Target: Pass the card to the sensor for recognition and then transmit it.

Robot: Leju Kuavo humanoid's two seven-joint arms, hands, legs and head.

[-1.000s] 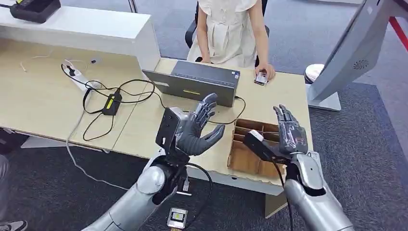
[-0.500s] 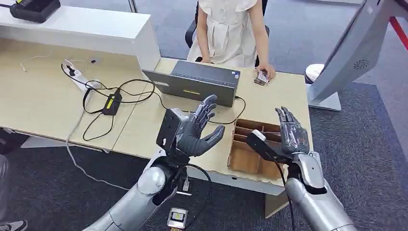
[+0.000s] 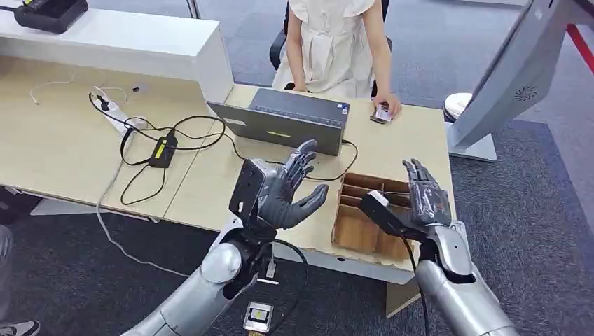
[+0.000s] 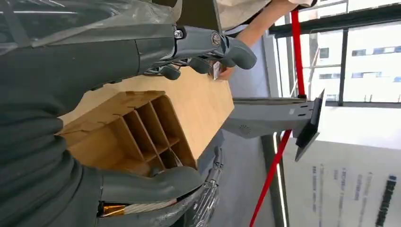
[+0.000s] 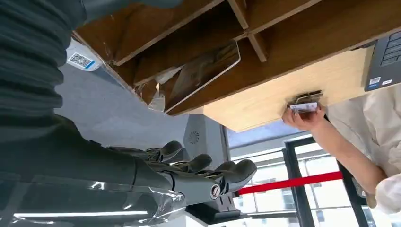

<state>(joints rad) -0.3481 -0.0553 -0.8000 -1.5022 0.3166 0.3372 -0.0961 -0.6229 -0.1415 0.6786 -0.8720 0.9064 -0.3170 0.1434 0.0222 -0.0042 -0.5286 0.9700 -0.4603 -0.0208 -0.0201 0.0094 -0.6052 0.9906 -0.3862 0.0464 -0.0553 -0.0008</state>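
Observation:
A person's hand [image 3: 387, 105] holds a small card [image 3: 380, 113] flat on the far edge of the table, beside a grey flat device [image 3: 294, 117]. In the right wrist view the card [image 5: 305, 102] lies under the person's fingers. My left hand [image 3: 287, 190] hovers open over the table's near side, palm turned inward, holding nothing. My right hand [image 3: 424, 194] is also open, fingers up, above the wooden divided box [image 3: 354, 231]. In a compartment of that box [image 5: 283, 33] leans a flat card-like piece [image 5: 203, 75]. My left hand [image 4: 94, 61] shows spread fingers over the table.
Black cables [image 3: 182, 133], an adapter [image 3: 164, 150] and a white power strip [image 3: 112, 112] lie on the table's left part. A white raised counter [image 3: 140, 42] stands behind. A grey screen stand [image 3: 504, 84] rises at the right. A small device [image 3: 258, 316] lies on the floor.
My right hand has sunk slightly toward the wooden box. The left hand has barely moved. The person's hand still rests on the card.

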